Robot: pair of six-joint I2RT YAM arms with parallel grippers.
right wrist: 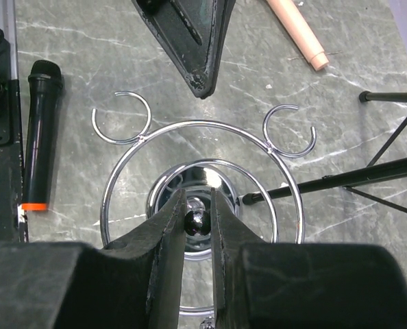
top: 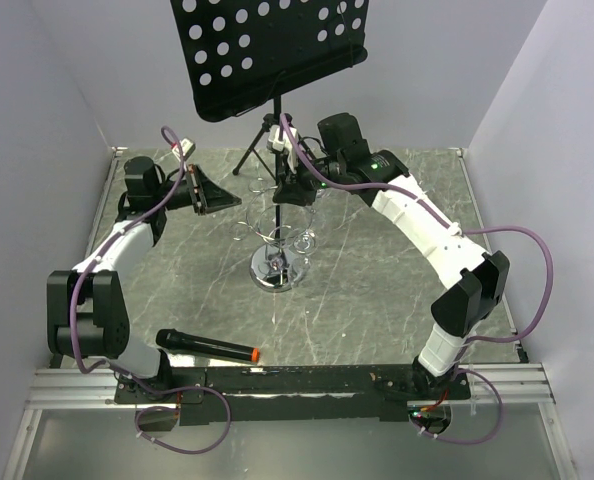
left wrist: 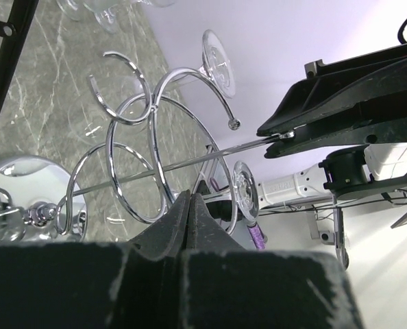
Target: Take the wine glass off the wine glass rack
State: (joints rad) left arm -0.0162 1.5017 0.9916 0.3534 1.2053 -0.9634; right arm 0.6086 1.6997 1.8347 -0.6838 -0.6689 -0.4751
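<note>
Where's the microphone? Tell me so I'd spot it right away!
Look at the grey marble table, then along its near edge, close to the left arm's base. The microphone lies flat there: a black stick with an orange tip, unlike the shiny chrome rack standing mid-table.

The rack (top: 278, 270) is chrome wire, mirror-bright, on a polished round metal base that throws back reflections. The wine glass (left wrist: 219, 60) is clear, glossy glass. The worktop (top: 397, 290) looks like grey-green veined stone, smooth with a soft sheen. The music stand (top: 267, 50) is matt black perforated sheet. The microphone (top: 202, 346) is matt black with an orange band. The right end effector (right wrist: 198, 197) has matt black, faintly grainy fingers (right wrist: 164, 233).
</note>
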